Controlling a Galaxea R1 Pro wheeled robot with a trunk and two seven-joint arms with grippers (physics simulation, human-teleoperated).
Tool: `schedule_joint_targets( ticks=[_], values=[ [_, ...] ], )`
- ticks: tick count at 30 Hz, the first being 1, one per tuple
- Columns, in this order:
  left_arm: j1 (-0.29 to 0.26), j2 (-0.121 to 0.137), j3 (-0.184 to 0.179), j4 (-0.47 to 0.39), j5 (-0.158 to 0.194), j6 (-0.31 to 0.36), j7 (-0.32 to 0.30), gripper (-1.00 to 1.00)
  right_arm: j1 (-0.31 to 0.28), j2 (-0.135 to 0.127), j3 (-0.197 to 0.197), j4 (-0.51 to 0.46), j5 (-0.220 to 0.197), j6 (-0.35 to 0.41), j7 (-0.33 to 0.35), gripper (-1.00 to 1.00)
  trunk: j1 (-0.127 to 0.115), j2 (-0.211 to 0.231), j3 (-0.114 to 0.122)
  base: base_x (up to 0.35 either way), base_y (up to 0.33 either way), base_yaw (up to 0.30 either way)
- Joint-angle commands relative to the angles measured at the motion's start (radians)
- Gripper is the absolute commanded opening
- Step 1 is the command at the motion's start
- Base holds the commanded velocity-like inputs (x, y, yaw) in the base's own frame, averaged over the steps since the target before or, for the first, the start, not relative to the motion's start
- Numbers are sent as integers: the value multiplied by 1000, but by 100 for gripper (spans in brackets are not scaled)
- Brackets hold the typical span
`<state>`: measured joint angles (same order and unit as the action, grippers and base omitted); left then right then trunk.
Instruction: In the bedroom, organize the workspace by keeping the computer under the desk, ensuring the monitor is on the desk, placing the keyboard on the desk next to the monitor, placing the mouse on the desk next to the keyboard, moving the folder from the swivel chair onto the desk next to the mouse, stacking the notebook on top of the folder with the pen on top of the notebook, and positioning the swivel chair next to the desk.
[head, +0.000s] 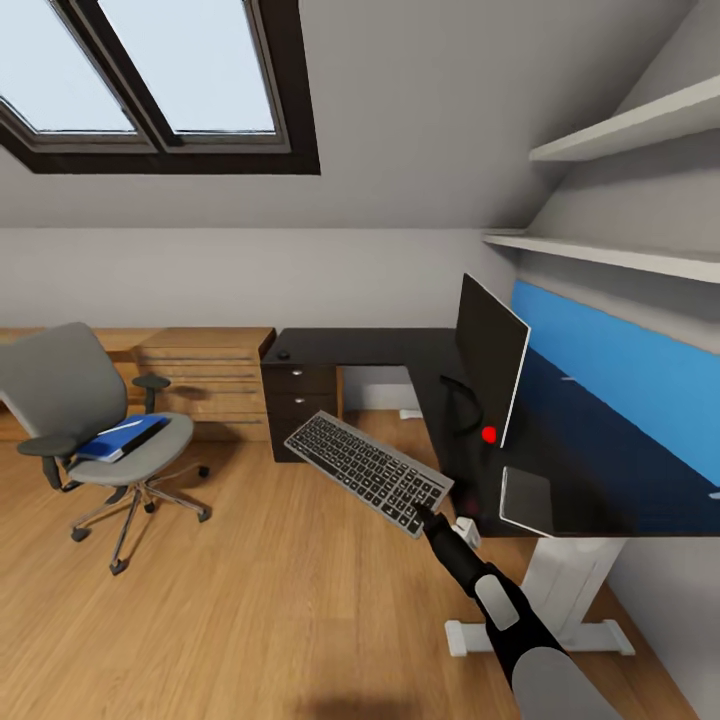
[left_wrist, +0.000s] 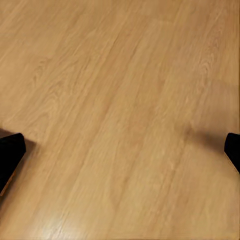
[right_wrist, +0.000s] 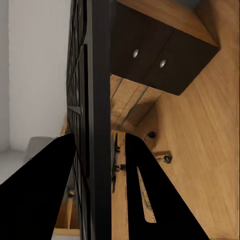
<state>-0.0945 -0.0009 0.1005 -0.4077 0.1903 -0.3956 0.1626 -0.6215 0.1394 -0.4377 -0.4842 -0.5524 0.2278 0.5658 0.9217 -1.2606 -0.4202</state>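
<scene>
The right gripper pinches one end edge of the slim silver-grey keyboard with dark keys, held in the air beside the black-topped desk, near the thin black monitor. Held so far out, it could pivot, slip, or strike the screen. The left gripper hangs spread over wooden floor. No legible writing.

The right arm reached forward and up from the lower edge of the head view, forearm slanted toward the left; its right gripper was clamped on one end of the keyboard, one dark finger on each face of the thin board, holding it clear of the counter. The left gripper pointed down at the floor; its two fingertips stood wide apart.
</scene>
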Motion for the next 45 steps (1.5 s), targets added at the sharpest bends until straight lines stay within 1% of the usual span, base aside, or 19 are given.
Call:
schedule_joint_targets(
  ticks=[1, 3, 4, 6, 7, 9, 16, 20, 38, 45],
  values=[
    [-1, 0, 0, 8, 7, -14, 0, 100, -1, 1, -6, -1, -9, 10, -5, -100, -4, 7, 2, 0, 0, 0],
    [-1, 0, 0, 36, 6, -49, 0, 100, 0, 3, -6, -1, -11, 10, -43, -100, -12, 21, 8, 0, 0, 0],
    [-1, 0, 0, 41, 6, -59, 0, 100, 0, 3, -7, -1, -12, 10, -54, -100, -15, 28, 12, 0, 0, 0],
    [-1, 0, 0, 53, 7, -102, 0, 100, -1, 3, -7, -1, -13, 10, -87, -100, -23, 42, 18, 0, 0, 0],
    [-1, 0, 1, 57, 7, -117, 0, 100, -1, 3, -7, -1, -13, 10, -96, -100, -27, 49, 21, 0, 0, 0],
    [-1, -1, 1, 60, 7, -132, 0, 100, -1, 3, -7, -1, -14, 10, -106, -100, -27, 49, 21, 0, 0, 0],
    [-1, 1, 2, 63, 8, -141, 0, 100, 0, 3, -7, -1, -14, 10, -111, -100, -27, 49, 21, 3, 1, 0],
    [-1, 1, 2, 64, 8, -141, 0, 100, 0, 3, -7, 0, -14, 10, -111, -100, -27, 49, 21, 140, 134, 0],
    [-1, 1, 2, 65, 8, -141, 0, 100, 0, 2, -9, 0, -14, 11, -110, -100, -27, 49, 21, 236, 249, 0],
    [-1, 1, 2, 65, 8, -141, 0, 100, 0, 0, -10, -1, -15, -13, -110, -100, -27, 49, 21, 308, 96, 0]
  ],
)
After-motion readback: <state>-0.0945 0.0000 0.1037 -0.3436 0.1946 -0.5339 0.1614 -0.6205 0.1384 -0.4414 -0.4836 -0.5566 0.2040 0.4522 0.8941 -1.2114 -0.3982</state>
